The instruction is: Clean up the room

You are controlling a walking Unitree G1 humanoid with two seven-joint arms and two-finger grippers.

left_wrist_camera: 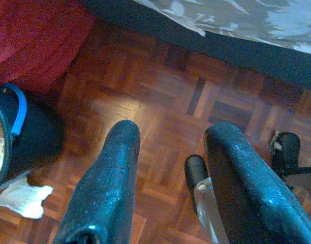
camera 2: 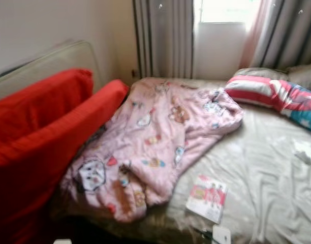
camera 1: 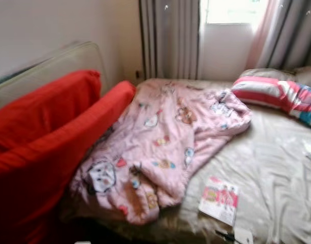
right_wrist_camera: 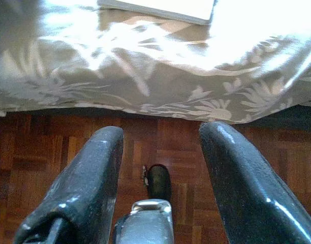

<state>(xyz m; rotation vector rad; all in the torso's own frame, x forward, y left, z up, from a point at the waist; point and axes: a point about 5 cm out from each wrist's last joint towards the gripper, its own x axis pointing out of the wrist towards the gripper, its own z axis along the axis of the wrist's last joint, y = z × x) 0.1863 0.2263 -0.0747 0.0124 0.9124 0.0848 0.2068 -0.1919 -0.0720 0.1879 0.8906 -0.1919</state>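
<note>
A crumpled pink quilt (camera 1: 160,142) with cartoon prints lies across the bed (camera 1: 277,168), which has a beige sheet. A pink booklet (camera 1: 219,199) rests near the bed's front edge. A small white thing (camera 1: 243,237) and a dark thin object (camera 1: 225,235) lie at the very front edge. A striped pink and white pillow (camera 1: 277,94) sits at the head. My left gripper (left_wrist_camera: 168,183) hangs open over the parquet floor (left_wrist_camera: 160,101). My right gripper (right_wrist_camera: 160,173) hangs open over the floor, by the bed's hanging sheet (right_wrist_camera: 145,66).
Red cushions (camera 1: 49,137) lean against a pale headboard-like panel (camera 1: 54,63) on the left. Grey curtains (camera 1: 170,38) and a window are behind the bed. A dark bucket with a blue handle (left_wrist_camera: 13,132) and a white cloth (left_wrist_camera: 23,198) are on the floor. A crumpled white tissue (camera 2: 305,151) lies on the sheet.
</note>
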